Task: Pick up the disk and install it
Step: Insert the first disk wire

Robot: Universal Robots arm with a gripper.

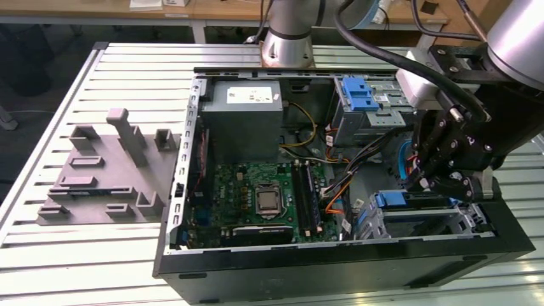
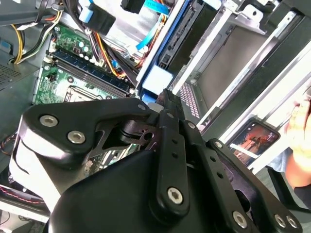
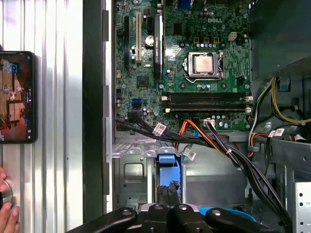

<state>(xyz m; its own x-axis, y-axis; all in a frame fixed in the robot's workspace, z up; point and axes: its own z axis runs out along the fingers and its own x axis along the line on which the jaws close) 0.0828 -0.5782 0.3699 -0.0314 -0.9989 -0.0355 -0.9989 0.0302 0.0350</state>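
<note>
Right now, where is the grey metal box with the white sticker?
The box sits in the open black computer case, to the exterior view's left of the blue plastic latch.

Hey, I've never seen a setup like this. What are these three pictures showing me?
A robot arm works on an open computer case lying on a slatted metal table. The exterior view looks on from off the arm; both wrist views come from cameras riding on it. Its black gripper hangs right at the blue-framed disk in the drive bay. Whether it grips it, I cannot tell. A grey fixture sits at the exterior view's left. In the first wrist view, a phone lies on the table near a hand.
</note>
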